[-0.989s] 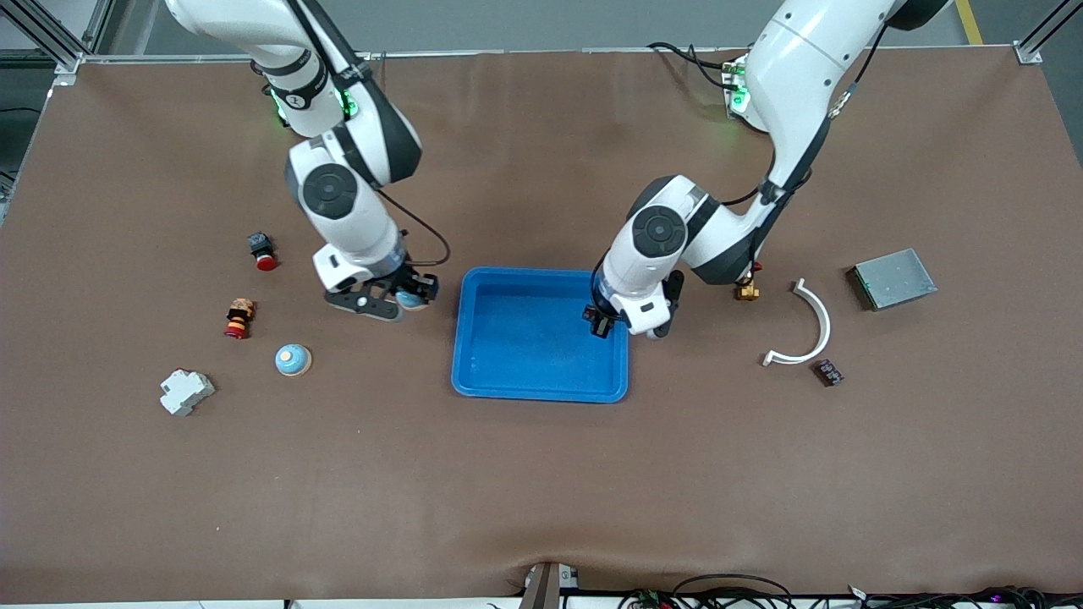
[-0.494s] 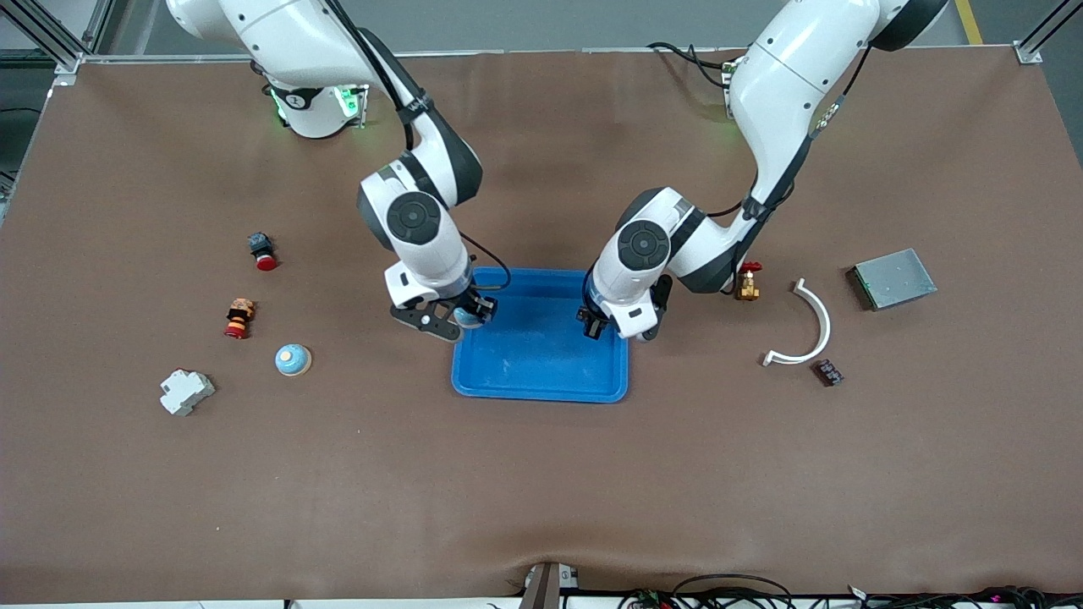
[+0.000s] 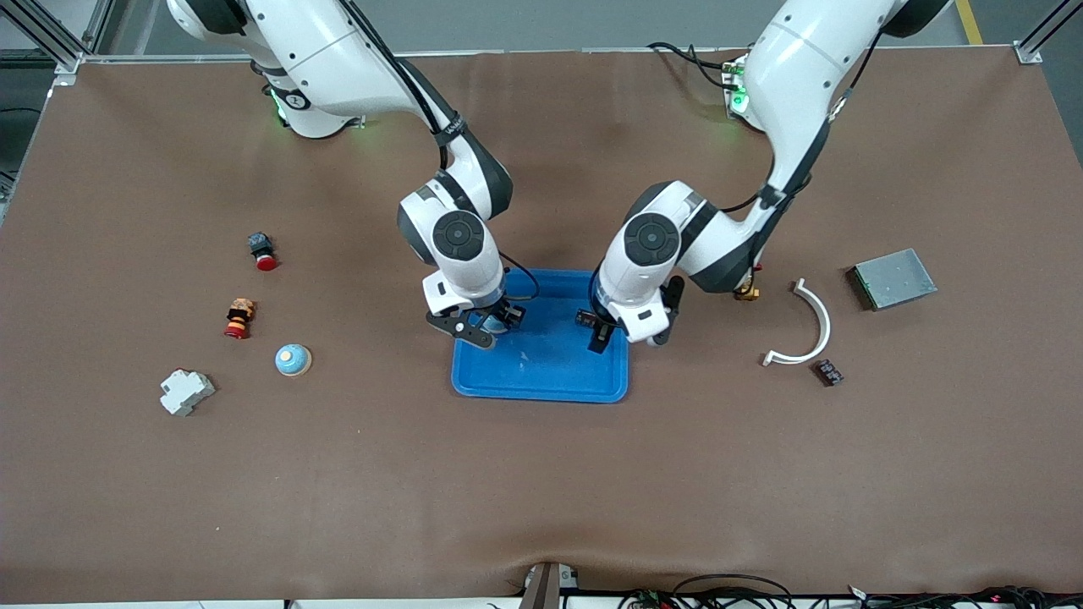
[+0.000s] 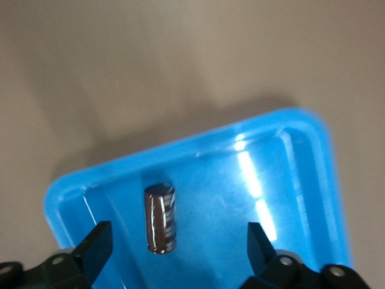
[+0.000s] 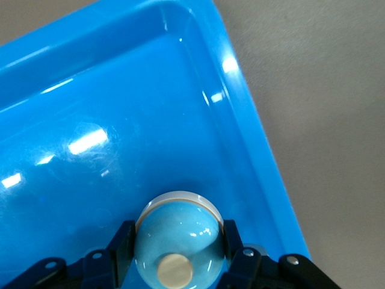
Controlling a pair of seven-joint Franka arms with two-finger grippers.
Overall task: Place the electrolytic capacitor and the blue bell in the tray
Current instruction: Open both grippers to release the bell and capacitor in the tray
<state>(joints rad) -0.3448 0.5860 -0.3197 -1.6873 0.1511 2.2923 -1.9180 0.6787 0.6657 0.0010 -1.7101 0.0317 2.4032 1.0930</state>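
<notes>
One item is in: the electrolytic capacitor [image 4: 160, 218] lies in the tray [image 3: 541, 385], between the left gripper [image 4: 175, 242]'s wide-spread fingers. Remaining (half, I'd judge): the blue bell [image 5: 175, 242], clamped between the right gripper [image 5: 175, 247]'s fingers above the tray.

Tray [image 3: 541, 372] bright blue, glossy white glare streaks; capacitor [image 4: 160, 218] dark shiny body with silvery bands; blue bell [image 5: 175, 238] pale blue dome, cream knob, white rim; second bell [image 3: 293, 360] light blue, cream top, tan base; table [image 3: 541, 491] plain brown; box [image 3: 894, 278] grey metal; curved piece [image 3: 804, 330] white; block [image 3: 186, 392] whitish grey; button [image 3: 262, 251] black with red cap; stacked part [image 3: 239, 318] red, orange, black bands; valve [image 3: 746, 293] brass
</notes>
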